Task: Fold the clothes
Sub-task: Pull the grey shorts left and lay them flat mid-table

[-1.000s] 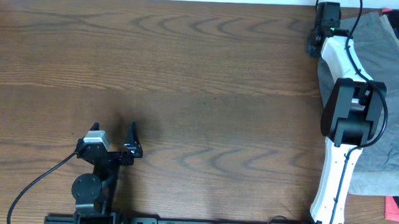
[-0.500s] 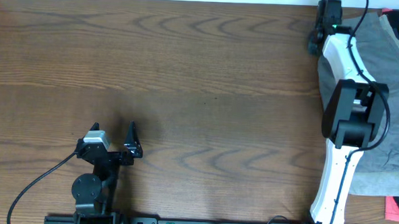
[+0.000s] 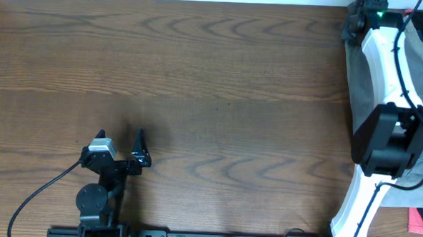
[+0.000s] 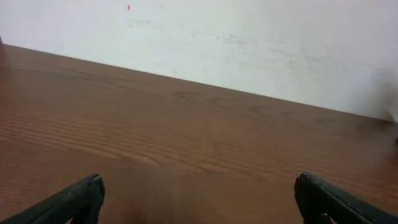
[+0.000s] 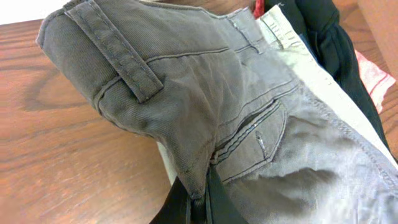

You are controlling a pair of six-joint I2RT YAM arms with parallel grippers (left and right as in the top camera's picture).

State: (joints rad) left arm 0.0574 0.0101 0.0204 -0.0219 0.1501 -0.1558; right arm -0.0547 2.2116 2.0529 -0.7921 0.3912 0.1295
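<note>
Overhead view: took in a brown wood-grain desk (image 3: 199, 75) filling almost the whole frame. Found the white right arm (image 3: 385, 62) stretched along the desk's right edge as far as its far right corner. Saw the dark grey shorts (image 5: 205, 81) heaped at that same right edge, partly under the arm.

From the right wrist, caught the right jaws pinched narrow on a fold of that grey cloth, just below the waistband (image 5: 93, 37) with its belt loop (image 5: 134, 78). Noted the waistband end raised off the desk and the welted back pocket (image 5: 261, 140) beside the pinch. Made out a light khaki pair (image 5: 311, 68) lying under the grey one, towards the desk's right edge, with a black garment (image 5: 323, 31) past it and a pink cloth (image 5: 373, 74) beyond that.

Placed the smaller black left arm (image 3: 101, 178) at the desk's near left. Held the left jaws wide apart over bare wood, only the dark fingertips (image 4: 68, 202) showing in the left wrist view's lower corners. Closed off the desk's far edge with a pale wall (image 4: 249, 37).
</note>
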